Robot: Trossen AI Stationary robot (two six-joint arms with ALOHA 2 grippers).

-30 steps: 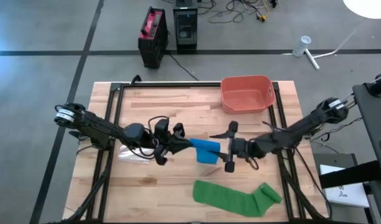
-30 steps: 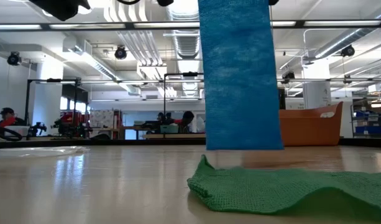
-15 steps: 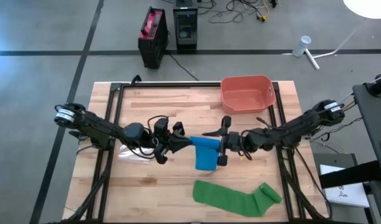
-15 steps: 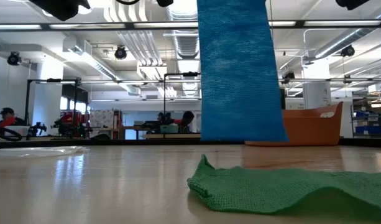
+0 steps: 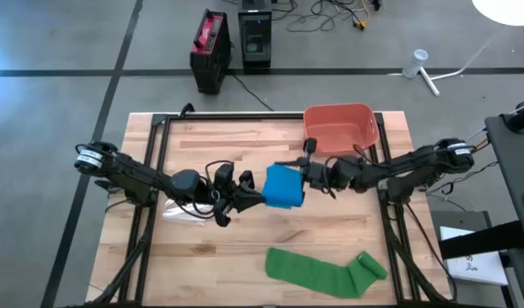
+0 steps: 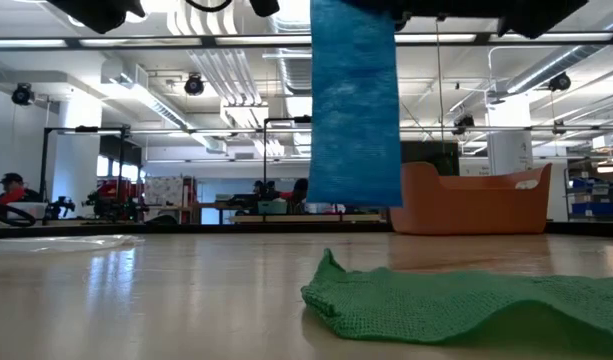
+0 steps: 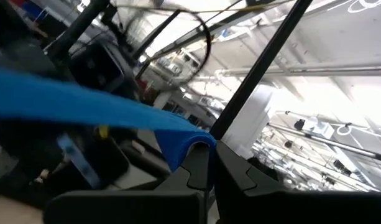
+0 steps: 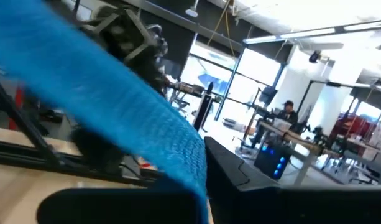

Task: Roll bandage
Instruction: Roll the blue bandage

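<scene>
High view: I am holding the blue bandage (image 5: 284, 186) above the table (image 5: 202, 145) centre, left gripper (image 5: 250, 196) and right gripper (image 5: 306, 174) both clamping shut on its opposite ends.

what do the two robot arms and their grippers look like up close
Both arms are dark, slim, jointed tubes with black cables looping along them. The left gripper and right gripper have black, angular, flat-sided fingers. The left arm carries a pale round marking at its base joint.
</scene>
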